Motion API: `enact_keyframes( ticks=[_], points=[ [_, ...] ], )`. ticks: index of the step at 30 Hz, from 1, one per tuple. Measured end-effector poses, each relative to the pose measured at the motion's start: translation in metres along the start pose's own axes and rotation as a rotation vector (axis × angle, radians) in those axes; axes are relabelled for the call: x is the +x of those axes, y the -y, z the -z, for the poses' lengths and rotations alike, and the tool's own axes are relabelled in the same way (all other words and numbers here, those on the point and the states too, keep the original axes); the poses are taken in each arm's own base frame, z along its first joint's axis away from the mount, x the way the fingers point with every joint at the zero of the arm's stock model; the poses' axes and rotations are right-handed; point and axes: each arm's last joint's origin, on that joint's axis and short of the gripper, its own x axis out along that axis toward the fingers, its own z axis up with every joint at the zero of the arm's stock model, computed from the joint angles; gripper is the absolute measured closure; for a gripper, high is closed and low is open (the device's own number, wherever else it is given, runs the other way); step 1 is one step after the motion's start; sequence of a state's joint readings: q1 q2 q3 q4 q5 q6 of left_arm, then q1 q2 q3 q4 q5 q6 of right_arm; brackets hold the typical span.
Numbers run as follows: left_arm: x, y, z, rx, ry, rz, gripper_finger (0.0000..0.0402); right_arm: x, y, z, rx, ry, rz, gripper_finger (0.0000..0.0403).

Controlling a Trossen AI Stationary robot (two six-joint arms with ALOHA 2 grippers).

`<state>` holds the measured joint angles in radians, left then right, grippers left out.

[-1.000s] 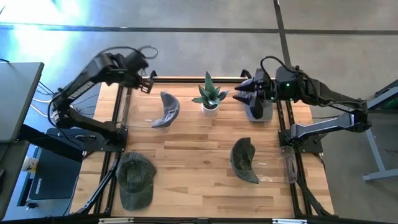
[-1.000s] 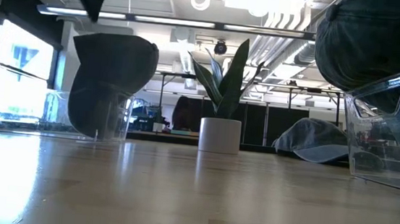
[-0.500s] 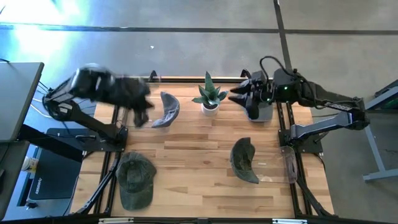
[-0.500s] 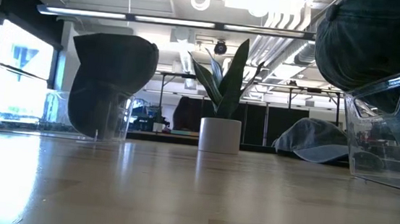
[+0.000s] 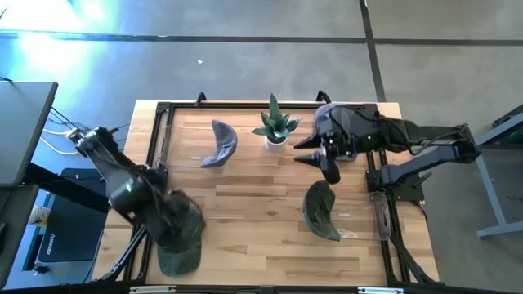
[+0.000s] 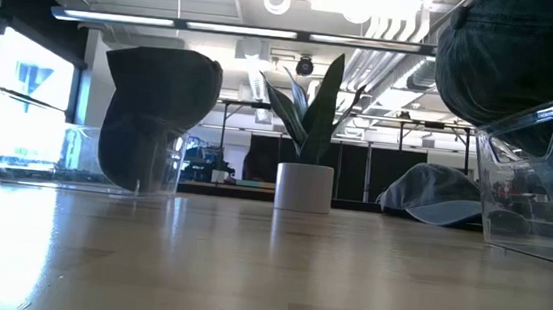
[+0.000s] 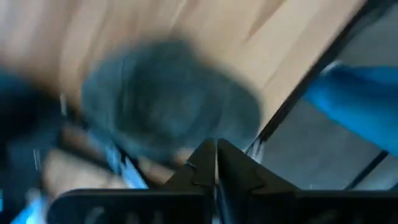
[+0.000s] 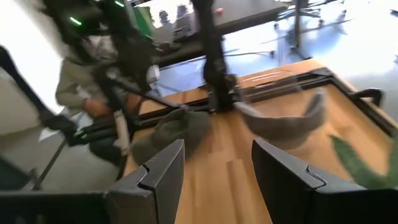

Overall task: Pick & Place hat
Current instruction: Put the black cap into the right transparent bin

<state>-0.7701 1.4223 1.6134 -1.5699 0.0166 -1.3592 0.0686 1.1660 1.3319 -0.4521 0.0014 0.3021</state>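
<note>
The left pincer [image 7: 216, 163] has its two dark fingers pressed together with nothing between them, and it is moving fast, still high above a green hat [image 5: 178, 237] that lies flat at the near left corner of the bench [image 5: 245, 188], well away from the potted plant [image 5: 275, 126]. In the left wrist view that hat [image 7: 168, 102] fills the middle of the picture, blurred. The right pincer [image 5: 315, 155] stands partly open and empty (its fingers [image 8: 158, 171] are spread with bare wood between them), just to the right of the plant and a little nearer the front edge.

Four hats can be counted in the high view. Besides the one under the left pincer, a grey hat [image 5: 219, 144] rests on a clear stand to the left of the plant, and a dark green hat [image 5: 321, 210] sits on another clear stand in front of the plant and to its right. The fourth, a grey one, shows behind the right arm at the back right.

There is one plant, in a white pot [image 6: 304, 187]. From bench height, a dark hat on its stand [image 6: 155, 114] is to the plant's left and a grey one [image 6: 433, 204] lies low to its right.

A seated person [image 8: 84, 93] shows beyond the bench in the right wrist view.
</note>
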Motion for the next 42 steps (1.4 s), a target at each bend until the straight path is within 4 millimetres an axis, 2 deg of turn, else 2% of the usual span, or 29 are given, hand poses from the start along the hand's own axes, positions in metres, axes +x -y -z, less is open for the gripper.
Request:
enact_keyframes(
  ticks=[3,7,11,14,18,23,29,31,33,38,42],
  points=[
    [0.031,-0.002,0.018,-0.131,-0.119,-0.113,0.0353,0.0,-0.013,0.005,-0.023,-0.024,-0.052,0.0219],
    [0.061,-0.013,0.031,-0.28,-0.127,-0.255,0.0276,-0.002,-0.033,0.013,-0.031,-0.059,-0.127,0.0219],
    [0.078,-0.028,0.032,-0.367,-0.037,-0.332,0.0184,-0.006,-0.05,0.02,-0.069,-0.068,-0.152,0.0219],
    [0.091,-0.041,0.026,-0.398,-0.033,-0.382,0.0119,-0.008,-0.059,0.023,-0.084,-0.057,-0.138,0.0219],
    [0.114,-0.048,0.019,-0.348,-0.103,-0.404,0.0071,-0.01,-0.065,0.024,-0.103,-0.045,-0.154,0.0219],
    [0.142,-0.055,0.014,-0.211,-0.204,-0.349,0.0063,-0.012,-0.07,0.025,-0.108,-0.049,-0.174,0.0219],
    [0.165,-0.076,0.013,-0.244,-0.245,-0.436,0.0063,-0.012,-0.071,0.025,-0.111,-0.047,-0.182,0.0219],
    [0.173,-0.078,0.012,-0.247,-0.25,-0.408,0.0065,-0.012,-0.071,0.026,-0.109,-0.052,-0.196,0.0219],
    [0.183,-0.074,0.01,-0.207,-0.253,-0.304,0.0075,-0.012,-0.071,0.026,-0.108,-0.057,-0.21,0.0219],
    [0.201,-0.061,0.006,-0.159,-0.203,-0.077,0.0136,-0.013,-0.073,0.027,-0.112,-0.067,-0.221,0.0219],
    [0.203,-0.054,0.002,-0.151,-0.107,-0.004,0.0227,-0.013,-0.074,0.03,-0.119,-0.087,-0.221,0.0219]
  ],
)
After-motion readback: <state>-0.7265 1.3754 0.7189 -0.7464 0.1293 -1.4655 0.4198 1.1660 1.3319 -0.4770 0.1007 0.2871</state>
